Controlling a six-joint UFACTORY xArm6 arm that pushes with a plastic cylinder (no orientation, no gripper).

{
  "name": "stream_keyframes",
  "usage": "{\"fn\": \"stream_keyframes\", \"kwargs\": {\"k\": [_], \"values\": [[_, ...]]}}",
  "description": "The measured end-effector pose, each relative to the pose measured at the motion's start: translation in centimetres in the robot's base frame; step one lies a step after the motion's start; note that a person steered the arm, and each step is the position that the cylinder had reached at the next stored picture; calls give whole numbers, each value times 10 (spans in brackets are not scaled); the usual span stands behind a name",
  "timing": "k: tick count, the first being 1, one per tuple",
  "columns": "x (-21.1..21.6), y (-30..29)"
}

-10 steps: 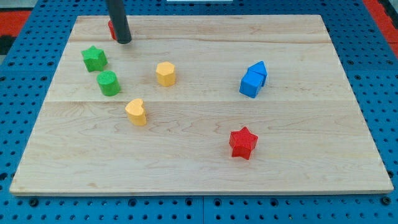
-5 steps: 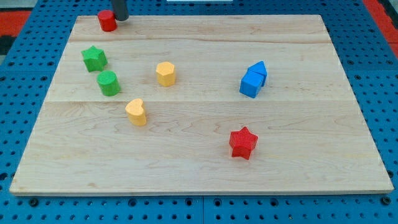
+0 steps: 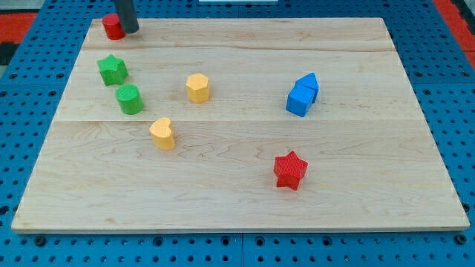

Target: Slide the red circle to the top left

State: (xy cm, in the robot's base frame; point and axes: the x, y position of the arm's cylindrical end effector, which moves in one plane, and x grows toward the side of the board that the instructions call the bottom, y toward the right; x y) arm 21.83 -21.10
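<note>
The red circle (image 3: 113,27) sits on the wooden board (image 3: 237,185) near its top left corner. My tip (image 3: 130,30) is right beside it, touching its right side; the dark rod rises out of the view's top. No other block is near the tip.
A green star (image 3: 112,70) and a green circle (image 3: 130,99) lie at the left below the red circle. A yellow hexagon (image 3: 197,87) and a yellow heart (image 3: 162,133) are left of centre. Two blue blocks (image 3: 302,95) touch at the right. A red star (image 3: 290,170) lies lower right.
The red circle has slid left toward the top left corner. My tip moved level toward the board's top edge, then left, staying at the circle's right side.
</note>
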Motion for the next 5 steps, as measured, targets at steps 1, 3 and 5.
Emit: {"fn": "stream_keyframes", "kwargs": {"k": [1,3,5], "values": [[-5,-23],[6,-48],[29,-94]]}}
